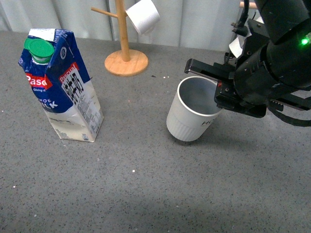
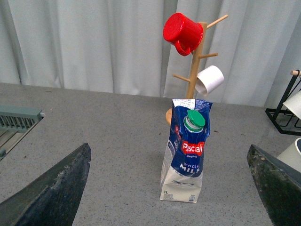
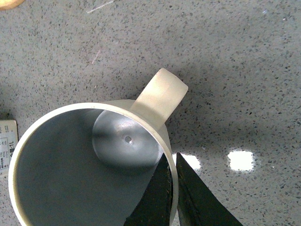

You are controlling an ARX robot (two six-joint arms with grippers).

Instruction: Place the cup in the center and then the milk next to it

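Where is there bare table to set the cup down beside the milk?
Bare table lies between the milk and the cup, and across the near strip in front of both. Crowded: behind, by the mug tree base, and right, around the right end effector.

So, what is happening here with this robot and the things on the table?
The right gripper is shut on the rim of the off-white smooth mug with the grey-blue inside, holding it tilted near the middle of the grey speckled table. The tall blue-and-white milk carton with the green cap stands upright further left, untouched. The left gripper is open, facing the carton but apart from it.
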